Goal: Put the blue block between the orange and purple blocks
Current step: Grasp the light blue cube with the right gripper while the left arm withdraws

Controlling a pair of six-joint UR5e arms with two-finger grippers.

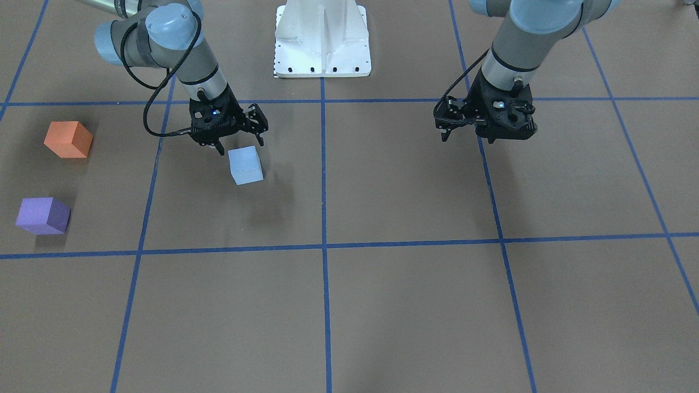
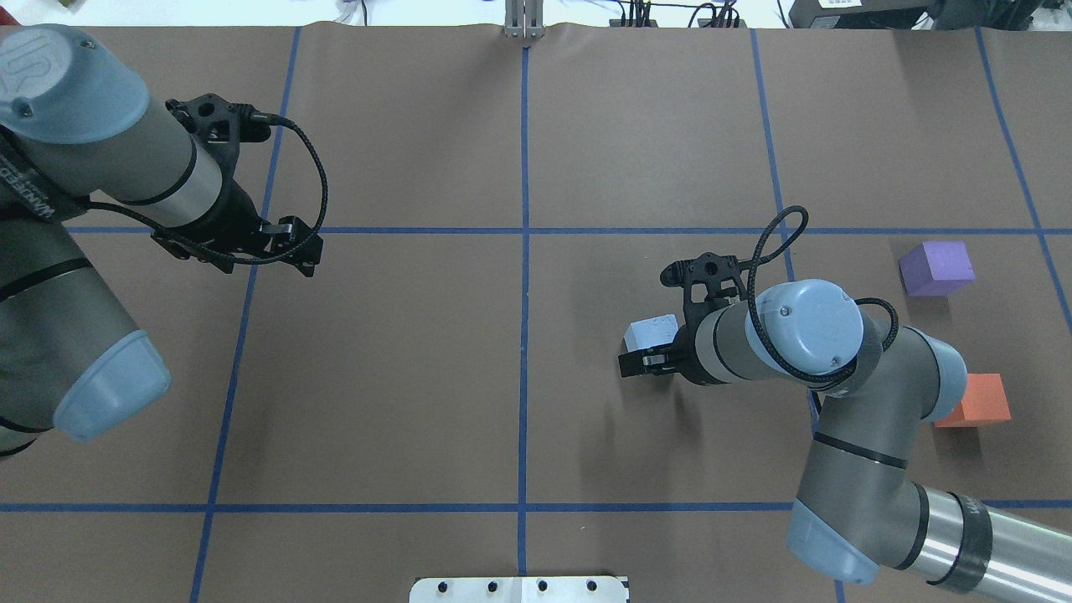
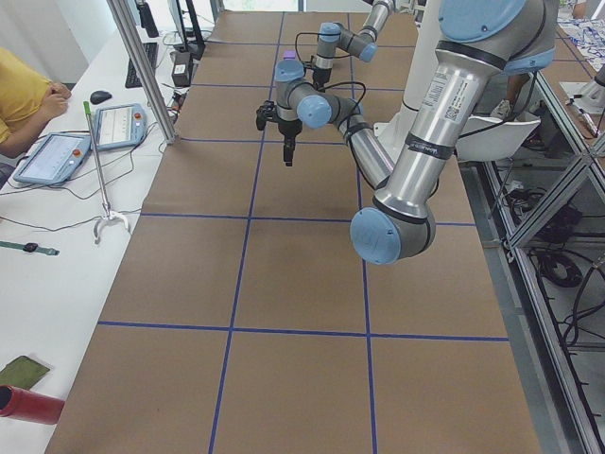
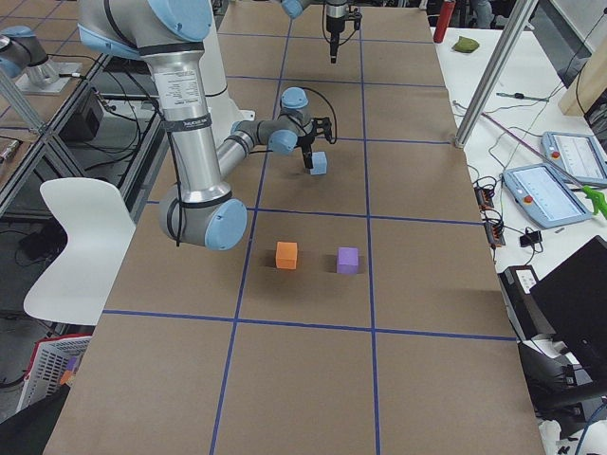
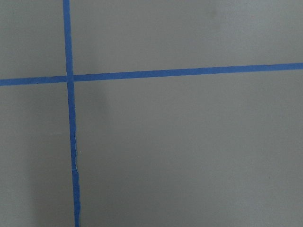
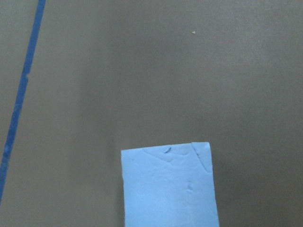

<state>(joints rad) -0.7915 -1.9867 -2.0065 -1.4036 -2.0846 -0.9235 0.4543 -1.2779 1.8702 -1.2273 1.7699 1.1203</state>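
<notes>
Fingers of the right gripper (image 1: 241, 144) stand spread and empty; the blue block (image 1: 246, 165) sits on the table (image 1: 382, 191) just past their tips, on the side away from the robot, near-cubic with no long axis. The orange block (image 1: 68, 139) and purple block (image 1: 42, 215) lie well apart toward the fingers' outer right. The right arm (image 1: 185, 54) reaches in wrist-down; the left gripper (image 1: 467, 140), also spread, hangs far off, so the right is judged nearer.

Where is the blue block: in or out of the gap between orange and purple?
Out: the blue block is by the right gripper, across a tape line from the orange block and purple block.
</notes>
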